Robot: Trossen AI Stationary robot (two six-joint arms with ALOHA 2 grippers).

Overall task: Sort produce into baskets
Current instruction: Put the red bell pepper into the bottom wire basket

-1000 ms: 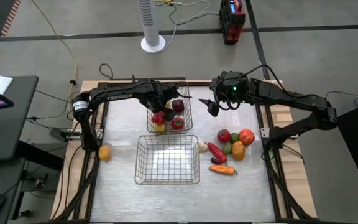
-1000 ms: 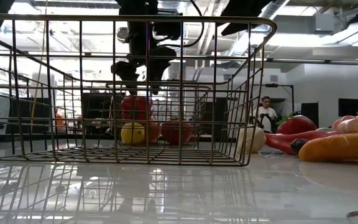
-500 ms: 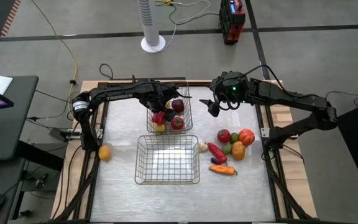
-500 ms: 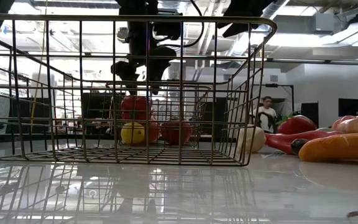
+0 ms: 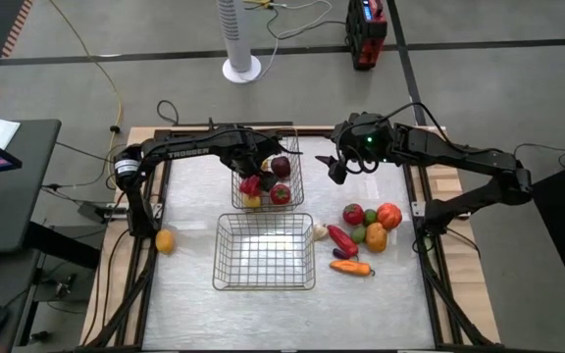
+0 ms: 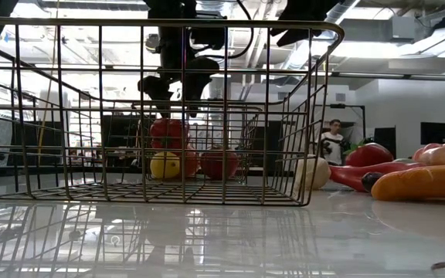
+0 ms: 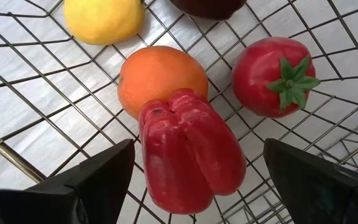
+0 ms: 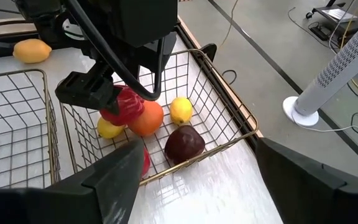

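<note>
We list two wire baskets on the white table [image 5: 194, 294]. The far basket [image 5: 293, 157] sits at upper centre of the high view; the near basket [image 5: 226, 278] lies just below it and holds nothing.

In the far basket we count a red bell pepper [image 7: 188, 149], an orange [image 7: 160, 78] touching it, a red tomato with a green stalk [image 7: 272, 74], a yellow lemon [image 7: 104, 18] and a dark purple round [image 8: 184, 143]; the right wrist view adds a second yellow piece [image 8: 181, 110].

Left gripper [image 7: 191, 177]: over the far basket, its fingers [image 7: 95, 177] set wide apart to either side of the red bell pepper; we cannot tell whether they touch it.

Right gripper [image 5: 335, 168]: in the air just right of the far basket, upper centre-right of the high view, fingers apart, nothing between them.

Loose produce, right of the near basket in the high view: a red round [image 5: 353, 214], an orange-red round [image 5: 389, 215], an orange round [image 5: 377, 237], a small green round [image 5: 358, 234], a long red chili [image 5: 341, 238], a dark purple piece [image 5: 341, 254], an orange carrot [image 5: 352, 267] and a pale piece [image 5: 320, 231] against the basket's right wall.

One yellow-orange piece [image 5: 165, 240] lies alone at the table's left edge.
</note>
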